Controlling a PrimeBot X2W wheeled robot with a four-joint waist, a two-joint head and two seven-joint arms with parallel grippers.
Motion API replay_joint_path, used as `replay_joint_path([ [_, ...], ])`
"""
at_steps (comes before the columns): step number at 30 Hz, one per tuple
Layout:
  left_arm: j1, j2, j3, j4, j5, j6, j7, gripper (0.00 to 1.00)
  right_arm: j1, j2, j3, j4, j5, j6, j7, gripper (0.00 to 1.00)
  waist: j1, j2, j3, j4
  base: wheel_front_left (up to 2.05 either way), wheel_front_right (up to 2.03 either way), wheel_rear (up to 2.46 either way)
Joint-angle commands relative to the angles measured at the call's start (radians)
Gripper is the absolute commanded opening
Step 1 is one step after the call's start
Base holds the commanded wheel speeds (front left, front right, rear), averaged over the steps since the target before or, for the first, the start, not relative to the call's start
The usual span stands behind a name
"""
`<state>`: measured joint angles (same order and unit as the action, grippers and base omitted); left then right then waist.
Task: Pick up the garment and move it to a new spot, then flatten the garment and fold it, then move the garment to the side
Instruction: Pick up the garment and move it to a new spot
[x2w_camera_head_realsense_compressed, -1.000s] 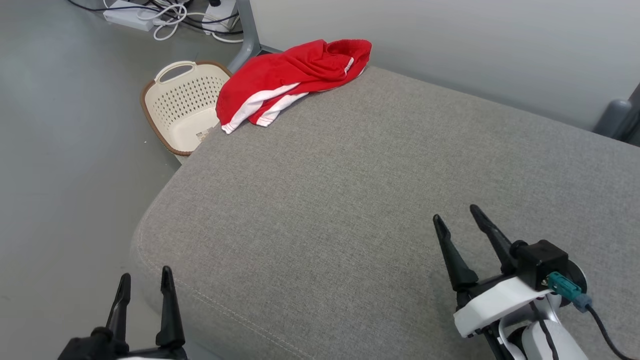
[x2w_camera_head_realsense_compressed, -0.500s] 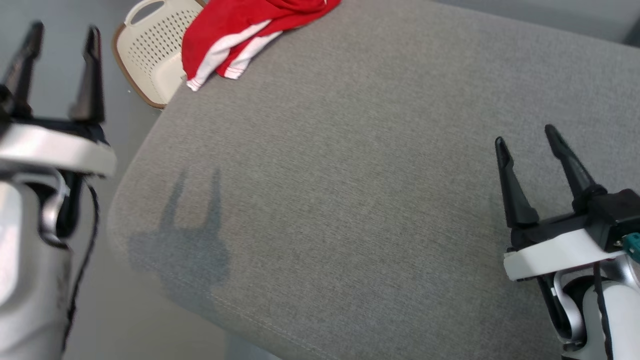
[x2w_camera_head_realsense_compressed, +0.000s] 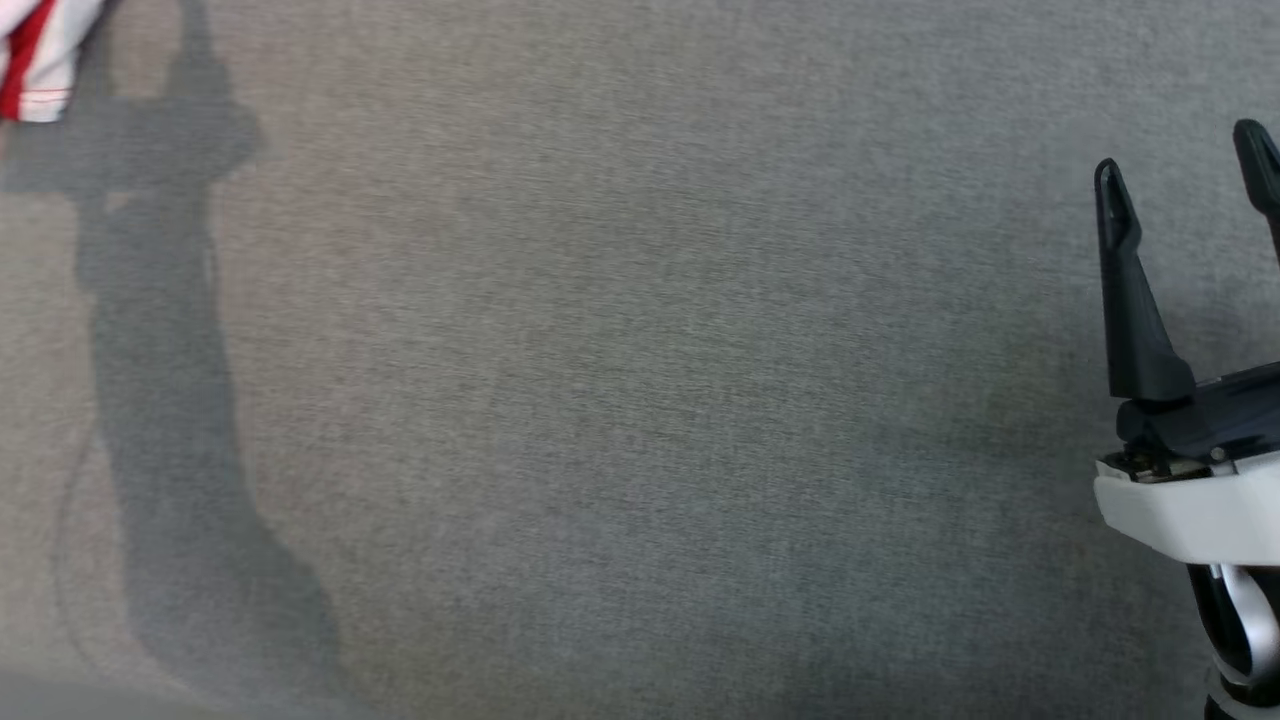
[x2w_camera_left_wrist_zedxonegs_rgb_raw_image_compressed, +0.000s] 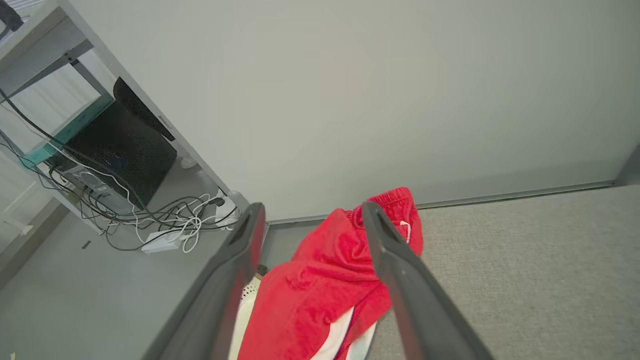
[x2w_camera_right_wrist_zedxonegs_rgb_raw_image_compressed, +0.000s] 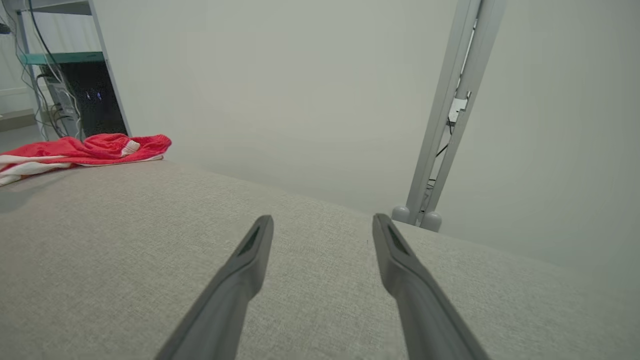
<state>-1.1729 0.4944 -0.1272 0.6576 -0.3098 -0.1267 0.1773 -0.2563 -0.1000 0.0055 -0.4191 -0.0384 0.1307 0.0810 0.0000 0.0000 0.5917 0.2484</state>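
Observation:
The garment is red with white stripes and lies crumpled at the far corner of the grey cushioned surface (x2w_camera_head_realsense_compressed: 640, 400). In the head view just a white-and-red hem of the garment (x2w_camera_head_realsense_compressed: 30, 60) pokes in at the top left. My left gripper (x2w_camera_left_wrist_zedxonegs_rgb_raw_image_compressed: 314, 209) hangs open in the air short of the garment (x2w_camera_left_wrist_zedxonegs_rgb_raw_image_compressed: 320, 290), which shows between its fingers, not touched. My right gripper (x2w_camera_head_realsense_compressed: 1180, 150) stands open at the right edge, empty, low over the cushion (x2w_camera_right_wrist_zedxonegs_rgb_raw_image_compressed: 125, 250). From the right gripper (x2w_camera_right_wrist_zedxonegs_rgb_raw_image_compressed: 322, 219) the garment (x2w_camera_right_wrist_zedxonegs_rgb_raw_image_compressed: 85, 150) lies far off to the left.
A cream perforated basket (x2w_camera_left_wrist_zedxonegs_rgb_raw_image_compressed: 247, 305) sits on the floor below the garment's corner. Cables and a power strip (x2w_camera_left_wrist_zedxonegs_rgb_raw_image_compressed: 165, 240) lie near a dark computer tower (x2w_camera_left_wrist_zedxonegs_rgb_raw_image_compressed: 120, 155) under a desk. A metal post (x2w_camera_right_wrist_zedxonegs_rgb_raw_image_compressed: 450, 110) rises behind the cushion against a pale wall.
The head camera has tipped down and closer, so the garment has slid to the picture's top left corner. My left gripper has risen out of the head view, leaving its shadow on the cushion.

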Motion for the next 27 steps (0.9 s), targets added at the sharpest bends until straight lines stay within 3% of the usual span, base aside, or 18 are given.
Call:
replay_joint_path([
  [1, -0.032, 0.019, -0.008, 0.017, -0.011, -0.002, 0.011, 1.0, -0.004, -0.009, 0.001, -0.017, -0.006, 0.0, 0.004, 1.0, 0.0, 0.0, 0.098, -0.105, 0.0, 0.0, 0.0],
  [6, -0.083, 0.086, -0.09, 0.079, -0.101, -0.002, 0.065, 1.0, -0.019, -0.019, -0.009, -0.084, -0.01, 0.0, 0.014, 1.0, 0.0, 0.0, 0.164, -0.172, 0.0, 0.0, 0.0],
  [13, -0.107, 0.164, -0.151, 0.164, -0.203, -0.003, 0.018, 1.0, -0.038, -0.035, -0.004, -0.186, -0.029, 0.0, 0.027, 1.0, 0.0, 0.0, 0.211, -0.231, 0.0, 0.0, 0.0],
  [20, -0.136, 0.2, -0.177, 0.248, -0.212, -0.002, -0.02, 1.0, -0.028, -0.041, 0.017, -0.231, -0.036, 0.0, 0.045, 1.0, 0.0, 0.0, 0.225, -0.266, 0.0, 0.0, 0.0],
  [27, -0.151, 0.222, -0.201, 0.321, -0.182, 0.025, -0.015, 1.0, -0.022, -0.041, 0.019, -0.24, -0.038, 0.0, 0.05, 1.0, 0.0, 0.0, 0.232, -0.291, 0.0, 0.0, 0.0],
])
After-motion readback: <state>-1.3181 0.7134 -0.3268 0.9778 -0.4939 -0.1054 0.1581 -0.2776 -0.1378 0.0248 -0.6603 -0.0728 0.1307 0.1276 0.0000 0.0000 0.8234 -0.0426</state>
